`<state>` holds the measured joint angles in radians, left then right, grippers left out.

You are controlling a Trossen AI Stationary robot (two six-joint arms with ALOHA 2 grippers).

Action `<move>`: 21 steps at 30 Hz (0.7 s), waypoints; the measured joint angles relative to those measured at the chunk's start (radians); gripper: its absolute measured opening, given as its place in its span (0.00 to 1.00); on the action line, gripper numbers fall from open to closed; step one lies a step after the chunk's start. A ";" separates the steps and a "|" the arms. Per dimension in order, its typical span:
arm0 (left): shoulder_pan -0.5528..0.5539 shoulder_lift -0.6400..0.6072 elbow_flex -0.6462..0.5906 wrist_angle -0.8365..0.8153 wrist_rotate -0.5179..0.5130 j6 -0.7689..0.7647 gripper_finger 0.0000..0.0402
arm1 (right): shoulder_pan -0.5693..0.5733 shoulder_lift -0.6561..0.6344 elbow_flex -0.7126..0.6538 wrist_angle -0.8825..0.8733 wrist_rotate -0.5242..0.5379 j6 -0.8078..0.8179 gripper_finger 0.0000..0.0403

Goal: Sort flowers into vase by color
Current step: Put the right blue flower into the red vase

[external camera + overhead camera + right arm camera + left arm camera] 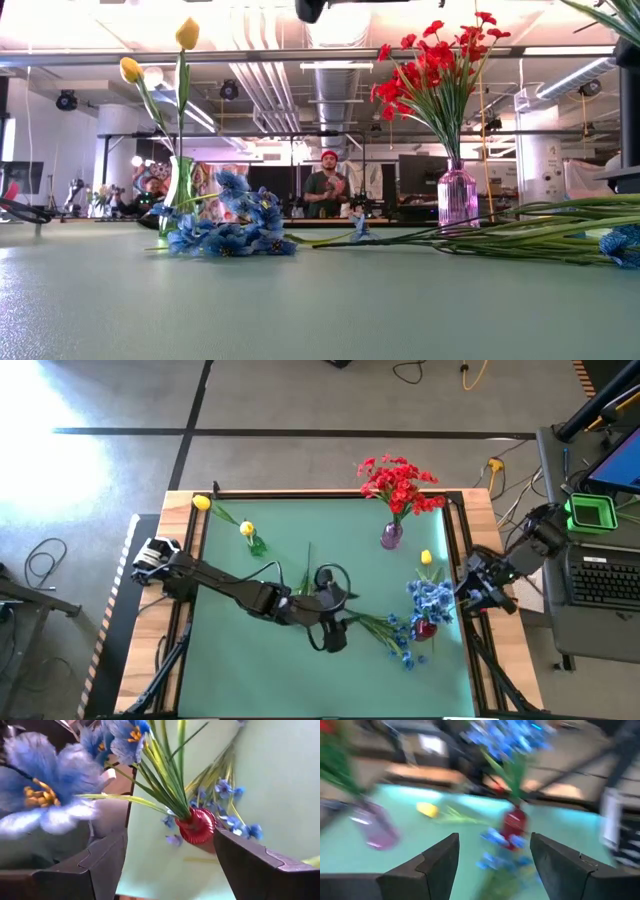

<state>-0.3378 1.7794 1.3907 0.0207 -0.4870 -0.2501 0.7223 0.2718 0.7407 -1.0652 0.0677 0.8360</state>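
Near half of the tabletop is wide open; right side's crowded (red vase, loose blue flowers, purple vase).

Bright even light; glare top left overhead, left wrist view motion-blurred.

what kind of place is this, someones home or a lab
Most likely a robotics lab or workshop, not a home. The low view shows exposed ceiling ducts and an open hall behind the green table; the high view shows a bare floor with loose cables and a laptop.
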 joint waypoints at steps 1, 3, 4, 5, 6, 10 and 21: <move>0.005 0.004 0.000 -0.019 0.050 -0.023 0.58 | 0.000 0.000 0.021 -0.024 0.000 0.009 0.71; 0.014 0.012 0.000 -0.078 0.117 -0.058 0.58 | 0.000 0.000 0.066 -0.069 0.001 0.016 0.71; 0.017 0.020 0.000 -0.120 0.139 -0.069 0.58 | 0.000 0.000 0.085 -0.088 0.002 0.018 0.71; 0.022 0.030 0.000 -0.144 0.163 -0.081 0.58 | 0.000 -0.001 0.103 -0.099 0.003 0.020 0.71; 0.026 0.039 0.000 -0.162 0.182 -0.092 0.58 | 0.000 -0.002 0.123 -0.109 0.003 0.021 0.71; 0.042 0.087 0.000 -0.170 0.233 -0.099 0.58 | 0.000 -0.002 0.185 -0.113 0.003 0.021 0.72; 0.086 0.325 0.100 -0.218 0.244 0.030 0.58 | 0.000 -0.001 0.285 -0.110 0.011 0.011 0.72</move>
<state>-0.2518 2.1044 1.4910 -0.1970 -0.2431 -0.2205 0.7219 0.2707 1.0260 -1.1752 0.0788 0.8467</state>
